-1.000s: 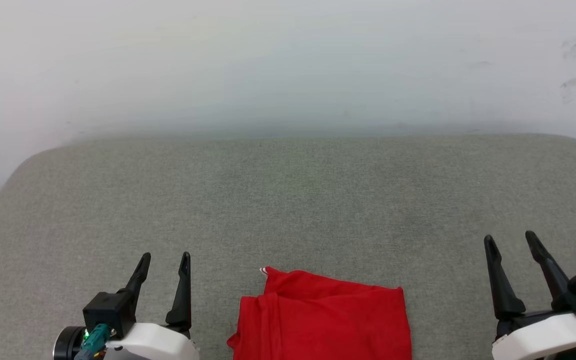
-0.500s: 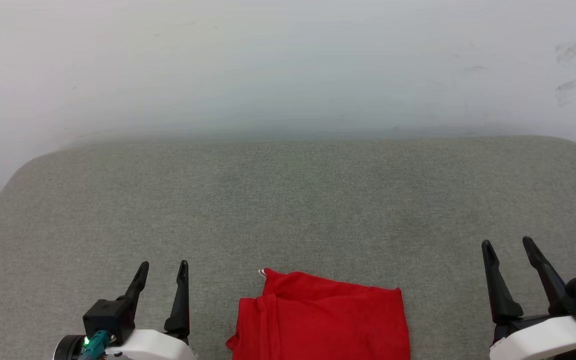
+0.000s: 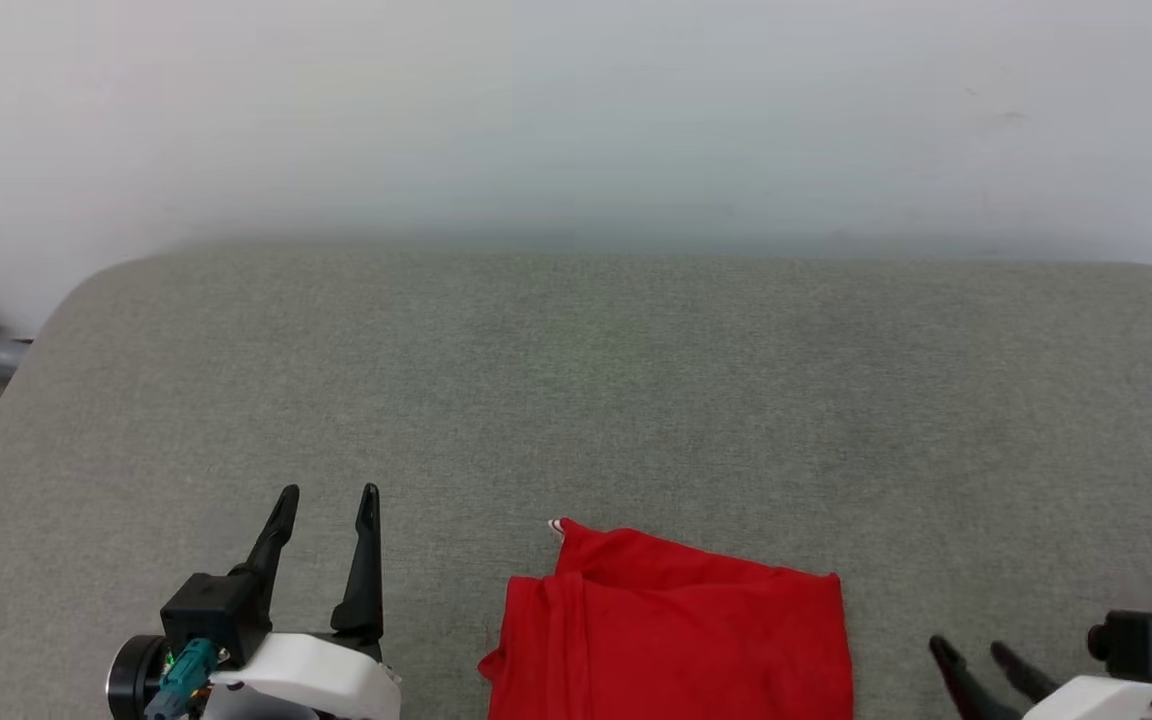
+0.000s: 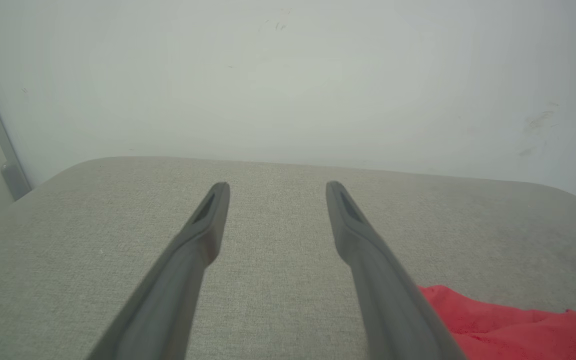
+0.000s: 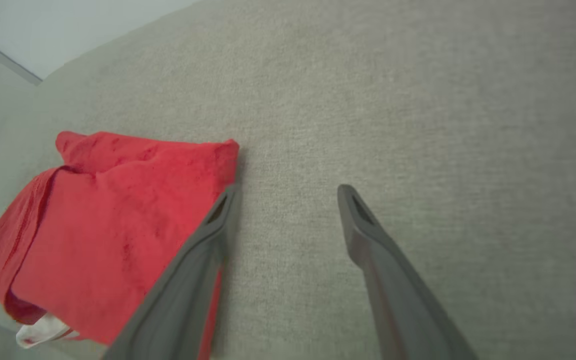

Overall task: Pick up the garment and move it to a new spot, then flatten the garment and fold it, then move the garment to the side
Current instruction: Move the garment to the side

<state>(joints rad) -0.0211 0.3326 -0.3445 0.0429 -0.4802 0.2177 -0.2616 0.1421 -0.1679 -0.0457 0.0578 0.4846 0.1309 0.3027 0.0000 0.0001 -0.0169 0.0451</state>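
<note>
Since a second ago the right fingers (image 3: pixel 951 670) have dropped low and swung in toward the shirt (image 3: pixel 676 640), so their tips now slant toward it instead of pointing up the desk (image 3: pixel 576 400). The head camera has shifted a little too, so the slight drift of everything else is not a move of the things.

Both fingers of the right pair are spread wide with nothing between them. In the right wrist view one finger (image 5: pixel 368 235) is over bare grey cloth. The other crosses the red shirt's (image 5: pixel 108 220) edge, its tip at the shirt's far corner; I cannot tell whether it touches.

The left fingers (image 3: pixel 366 550) stand as before, spread and empty, over bare desk. The shirt (image 4: pixel 493 320) lies near them on their right, apart from them.

The shirt is a folded red bundle at the desk's near edge, between the two pairs of fingers and closer to the right pair. A scrap of white sleeve (image 5: pixel 43 335) sticks out from under it.
</note>
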